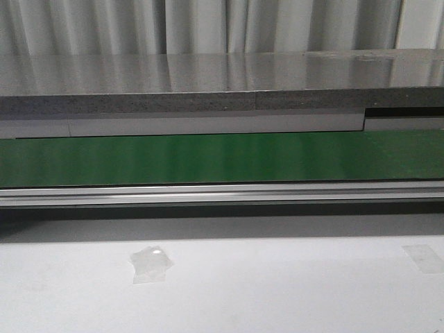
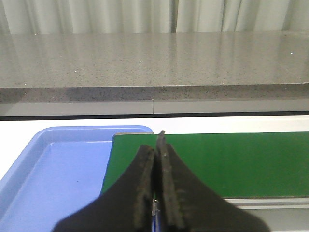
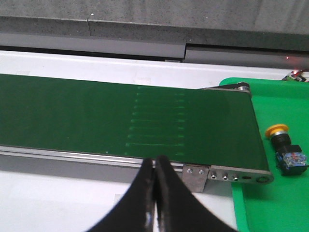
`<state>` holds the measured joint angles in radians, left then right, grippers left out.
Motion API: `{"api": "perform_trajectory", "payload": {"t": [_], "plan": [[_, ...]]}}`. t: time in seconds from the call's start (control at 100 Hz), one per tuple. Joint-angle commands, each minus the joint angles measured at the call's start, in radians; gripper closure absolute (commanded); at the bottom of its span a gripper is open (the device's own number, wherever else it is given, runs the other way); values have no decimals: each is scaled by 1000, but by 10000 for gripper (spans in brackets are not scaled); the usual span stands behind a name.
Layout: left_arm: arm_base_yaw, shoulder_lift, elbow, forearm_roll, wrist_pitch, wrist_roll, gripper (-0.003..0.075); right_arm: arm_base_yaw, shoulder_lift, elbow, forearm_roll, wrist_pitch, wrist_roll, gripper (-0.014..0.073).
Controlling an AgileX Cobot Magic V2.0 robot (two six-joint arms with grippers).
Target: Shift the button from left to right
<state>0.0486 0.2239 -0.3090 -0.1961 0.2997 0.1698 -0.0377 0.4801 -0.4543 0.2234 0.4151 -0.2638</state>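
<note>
Green belt (image 1: 222, 158) bare from edge to edge. Yellow-capped black button (image 3: 285, 145) lying on green tray (image 3: 270, 203) past belt end. Left tool (image 2: 157, 150) and right tool (image 3: 154, 166) both pressed together, pinching nothing.

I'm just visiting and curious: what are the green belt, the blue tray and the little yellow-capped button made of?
The green belt looks like smooth rubber or PVC, matte with a faint sheen. The blue tray looks like moulded plastic, with rounded rims and a soft gloss. The button seems hard plastic: a yellow cap on a black body. It lies on a glossy green tray, probably plastic too.
</note>
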Motion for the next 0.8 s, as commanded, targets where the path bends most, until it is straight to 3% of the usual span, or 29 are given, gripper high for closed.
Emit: {"api": "perform_trajectory", "payload": {"t": [0.0, 0.23, 0.57, 0.79], "plan": [[-4, 11, -27, -13, -83, 0, 740, 19, -33, 2, -44, -121, 34, 661], [-4, 11, -27, -13, -83, 0, 740, 114, -216, 143, -241, -228, 282, 661], [-4, 11, -27, -13, -83, 0, 740, 127, -509, 387, -241, -305, 308, 661], [-4, 11, -27, -13, -83, 0, 740, 127, -509, 468, -237, -375, 308, 661]]}}
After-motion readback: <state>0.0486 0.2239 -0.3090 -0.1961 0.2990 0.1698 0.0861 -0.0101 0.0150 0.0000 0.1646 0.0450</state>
